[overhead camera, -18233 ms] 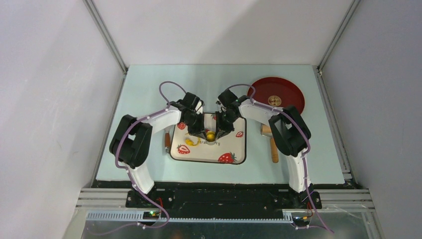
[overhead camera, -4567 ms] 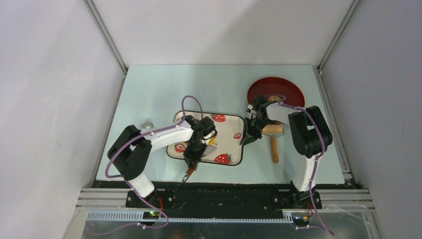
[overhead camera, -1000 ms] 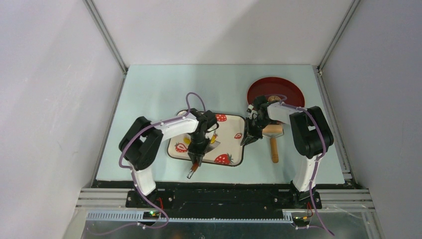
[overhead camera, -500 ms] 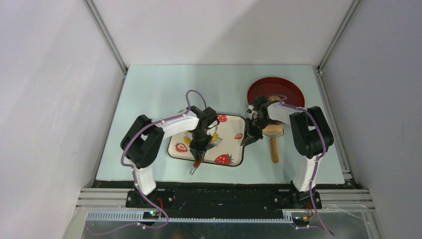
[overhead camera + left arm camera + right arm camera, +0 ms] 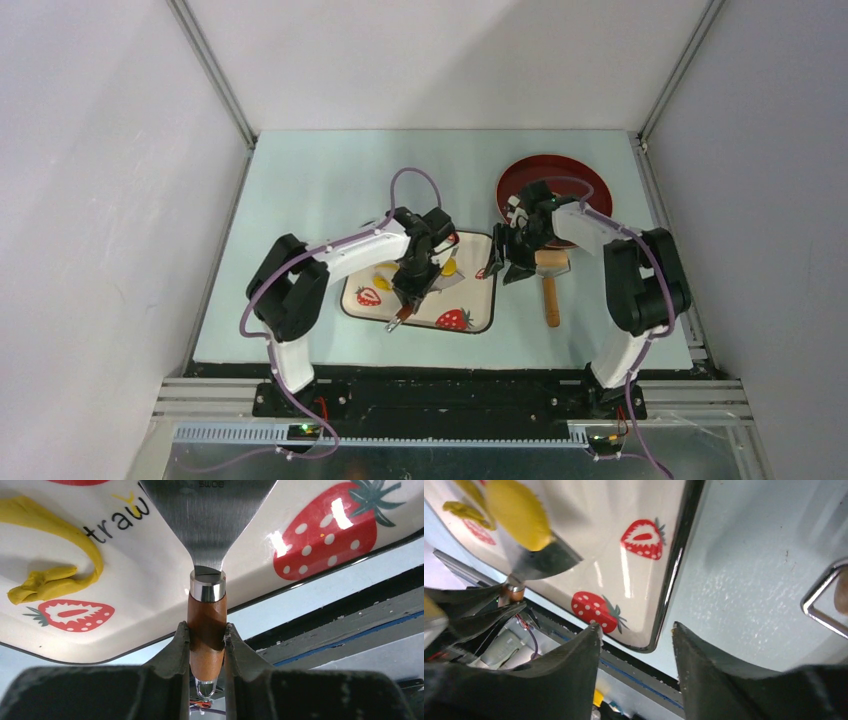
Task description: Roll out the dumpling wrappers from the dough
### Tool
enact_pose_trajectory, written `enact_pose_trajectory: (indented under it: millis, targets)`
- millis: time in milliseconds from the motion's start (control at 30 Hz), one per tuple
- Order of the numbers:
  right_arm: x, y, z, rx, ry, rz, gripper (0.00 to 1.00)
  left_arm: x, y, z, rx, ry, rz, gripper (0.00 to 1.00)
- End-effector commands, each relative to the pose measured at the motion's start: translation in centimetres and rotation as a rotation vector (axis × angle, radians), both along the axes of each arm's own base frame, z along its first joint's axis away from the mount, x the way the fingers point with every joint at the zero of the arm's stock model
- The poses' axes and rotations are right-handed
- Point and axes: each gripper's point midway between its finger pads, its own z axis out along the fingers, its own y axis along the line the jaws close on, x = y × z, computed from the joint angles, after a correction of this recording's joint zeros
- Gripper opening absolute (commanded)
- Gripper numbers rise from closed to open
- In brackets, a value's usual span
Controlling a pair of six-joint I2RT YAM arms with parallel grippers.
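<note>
While the left fingers [image 5: 177,655] pinch the brown wooden handle of a spatula [image 5: 210,515], its metal blade reaches out over the strawberry-print tray [image 5: 150,585].

Noted: the yellow dumpling wrapper [image 5: 516,512], a flat round disc, lies on the far end of the blade, over the tray's middle-right part.

Noted: the dough [image 5: 55,577], a thin yellow strip with a crumpled end, sits on the tray's left half just beside a printed strawberry [image 5: 70,616], apart from the blade.

Noted: the right fingers [image 5: 569,680] are spread with nothing between them. They hang over the tray's right rim where it meets the pale counter [image 5: 749,570].

A wooden-handled tool [image 5: 550,290] lies on the counter just right of the tray. A red plate [image 5: 585,190] sits further back on the right, partly covered by the right arm [image 5: 590,225].
</note>
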Motion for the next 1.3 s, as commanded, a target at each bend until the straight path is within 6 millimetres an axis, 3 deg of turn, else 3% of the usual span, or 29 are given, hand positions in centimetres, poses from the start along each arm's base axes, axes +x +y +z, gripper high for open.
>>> enact_pose_trajectory:
  millis: [0, 333, 500, 633, 867, 1067, 1267]
  targets:
    - [1.2, -0.1, 3.5, 0.033, -0.115, -0.015, 0.61, 0.6, -0.5, 2.1, -0.011, -0.073, -0.058, 0.0]
    - [1.6, -1.6, 5.1, -0.001, -0.185, -0.039, 0.79, 0.7, -2.5, 3.8, -0.073, -0.089, -0.139, 0.0]
    - [1.7, -1.8, 5.2, 0.016, -0.192, -0.046, 0.82, -0.4, -2.1, 3.1, -0.027, -0.038, -0.185, 0.0]
    - [1.5, -1.8, 4.9, 0.018, -0.185, -0.045, 0.84, -1.0, -0.7, 2.7, 0.076, 0.013, -0.182, 0.0]
    - [1.4, -1.6, 4.8, 0.031, -0.182, -0.049, 0.85, -1.3, -0.7, 7.2, 0.111, 0.027, -0.182, 0.0]
    - [1.2, -1.6, 4.3, 0.026, -0.169, -0.047, 0.85, -2.7, -0.4, 7.1, 0.102, 0.071, -0.176, 0.0]
    - [0.9, -1.1, 4.3, 0.034, -0.162, -0.037, 0.85, -1.9, -1.4, 8.6, 0.058, 0.017, -0.17, 0.0]
